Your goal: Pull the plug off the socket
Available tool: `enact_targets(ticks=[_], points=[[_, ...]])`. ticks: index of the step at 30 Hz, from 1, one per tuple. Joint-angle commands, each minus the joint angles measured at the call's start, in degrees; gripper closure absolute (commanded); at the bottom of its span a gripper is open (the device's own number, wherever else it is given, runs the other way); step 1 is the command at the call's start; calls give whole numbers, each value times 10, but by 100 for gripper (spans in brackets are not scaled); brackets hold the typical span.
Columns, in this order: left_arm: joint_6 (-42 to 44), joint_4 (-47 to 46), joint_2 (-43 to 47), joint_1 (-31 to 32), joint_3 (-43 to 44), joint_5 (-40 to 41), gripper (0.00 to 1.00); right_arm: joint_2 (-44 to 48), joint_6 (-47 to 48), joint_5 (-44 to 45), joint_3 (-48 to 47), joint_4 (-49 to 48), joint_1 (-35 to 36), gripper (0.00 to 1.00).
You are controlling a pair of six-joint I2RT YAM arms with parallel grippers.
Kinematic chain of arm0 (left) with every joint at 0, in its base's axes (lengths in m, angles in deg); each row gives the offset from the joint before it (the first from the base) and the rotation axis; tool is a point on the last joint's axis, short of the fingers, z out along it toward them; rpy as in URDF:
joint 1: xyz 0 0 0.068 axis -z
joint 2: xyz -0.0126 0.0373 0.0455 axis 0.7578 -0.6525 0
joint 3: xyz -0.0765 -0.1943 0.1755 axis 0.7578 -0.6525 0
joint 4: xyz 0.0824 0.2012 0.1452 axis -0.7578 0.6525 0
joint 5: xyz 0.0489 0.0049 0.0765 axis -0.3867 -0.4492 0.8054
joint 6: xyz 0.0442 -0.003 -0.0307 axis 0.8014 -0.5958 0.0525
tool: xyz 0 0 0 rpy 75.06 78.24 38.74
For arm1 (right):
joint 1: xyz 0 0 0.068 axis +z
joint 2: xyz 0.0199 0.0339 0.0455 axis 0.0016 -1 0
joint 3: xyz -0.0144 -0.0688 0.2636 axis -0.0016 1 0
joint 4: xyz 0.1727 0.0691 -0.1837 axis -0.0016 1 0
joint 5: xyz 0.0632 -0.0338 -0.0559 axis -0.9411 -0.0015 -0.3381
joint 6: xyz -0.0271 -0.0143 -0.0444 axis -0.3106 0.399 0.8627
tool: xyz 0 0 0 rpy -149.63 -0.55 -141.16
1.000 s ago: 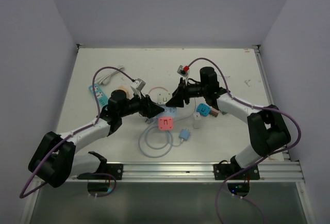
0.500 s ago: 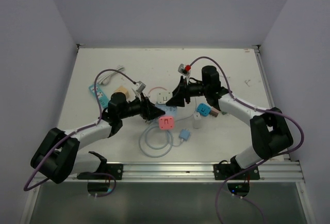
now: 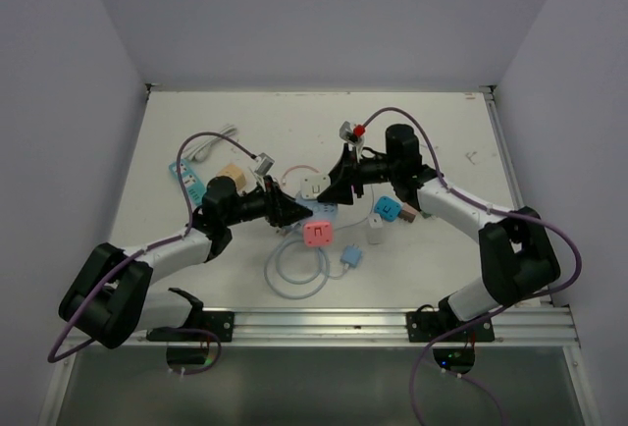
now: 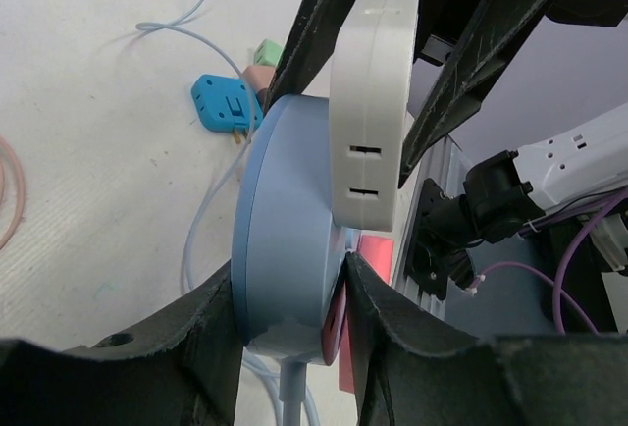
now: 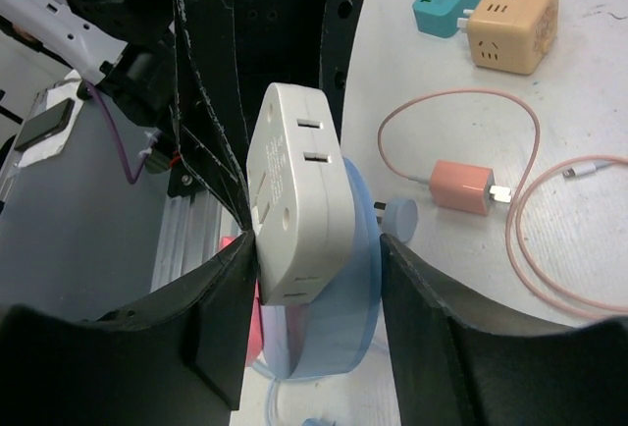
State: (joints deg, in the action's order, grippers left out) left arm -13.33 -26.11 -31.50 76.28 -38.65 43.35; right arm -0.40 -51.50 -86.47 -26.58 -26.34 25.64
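Observation:
A round blue socket (image 4: 285,230) is held up in the air with a white plug (image 4: 373,102) seated on its face. My left gripper (image 4: 289,269) is shut on the socket's lower rim, one finger on its back, the other on its front. My right gripper (image 5: 316,244) comes from the opposite side and is open around the plug (image 5: 299,200). One finger is at the plug. The other lies close beside the socket (image 5: 348,328). From above, both grippers meet at the plug (image 3: 312,187) mid-table, left gripper (image 3: 291,212) and right gripper (image 3: 332,190).
A pink cube (image 3: 316,234) is plugged into the socket. A blue adapter (image 3: 385,210), a white adapter (image 3: 376,232) and a coiled pale-blue cable (image 3: 294,271) are nearby. A teal power strip (image 3: 188,179) and tan cube (image 3: 232,173) sit left. A pink charger (image 5: 461,187) lies behind.
My left gripper has stayed at the socket and its jaws have narrowed onto the rim. The right arm has barely moved.

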Motion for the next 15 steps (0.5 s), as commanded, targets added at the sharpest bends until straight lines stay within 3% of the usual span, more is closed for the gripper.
enact_targets(ticks=[1,6,9,15], points=[[8,-33,11,-2,-4,-6,100,25,14,25,-28,9,1,44],[23,6,17,-2,5,26,100,33,22,43,-33,35,2,14],[42,53,22,-2,18,46,100,38,29,57,-36,46,5,10],[56,99,30,-2,30,80,100,33,53,89,-47,82,23,11]])
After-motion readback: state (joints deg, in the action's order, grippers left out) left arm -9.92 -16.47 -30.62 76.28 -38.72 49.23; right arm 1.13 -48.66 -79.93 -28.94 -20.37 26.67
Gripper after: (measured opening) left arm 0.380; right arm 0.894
